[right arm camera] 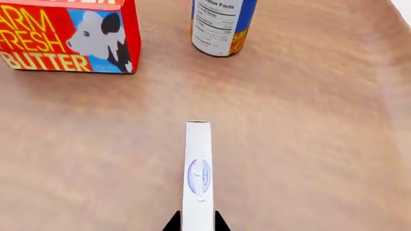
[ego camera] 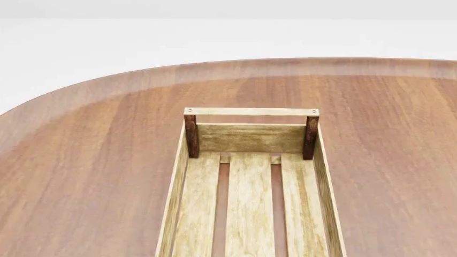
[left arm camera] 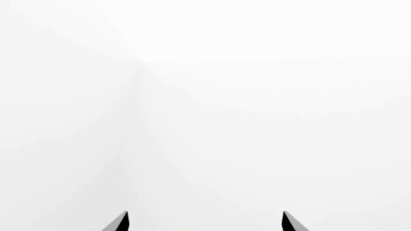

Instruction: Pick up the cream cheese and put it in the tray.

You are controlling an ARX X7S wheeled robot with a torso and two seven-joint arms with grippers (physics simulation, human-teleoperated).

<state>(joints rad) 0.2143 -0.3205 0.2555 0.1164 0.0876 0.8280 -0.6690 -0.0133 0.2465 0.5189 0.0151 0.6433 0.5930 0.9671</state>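
A: Right wrist view: cream cheese (right arm camera: 198, 175) pinched edge-on between the right gripper (right arm camera: 196, 225) tips, narrow logo face toward camera. Thin-side grip, probably because the box is flat and only that dimension fits the jaws.

B: Lifted or resting on the table (right arm camera: 308, 144)?

A: Looks clear of the wood, no contact visible (can't fully confirm, lower end hidden by the tips). Butter box (right arm camera: 67, 36) and can (right arm camera: 222, 24) standing beyond it, well apart from the box, untouched.

B: Tray?

A: Head view only: tray (ego camera: 250, 112) centred on the table (ego camera: 85, 160), long axis running away from the robot, far end rail nearer the table's far rounded edge. Slats bare in the visible part. Near end cut off by frame.

B: Neither arm in head view?

A: None. Cream cheese not visible there either, so no read on its position relative to the tray.

B: Left gripper (left arm camera: 205, 222)?

A: Spread wide, nothing between the tips, facing blank white. Parked out of the way, most likely.

B: Stage?

A: Pick judged done, transport to the tray pending. Edge-on hold should suit a drop between the side walls; risk of landing on edge and tipping against a wall.
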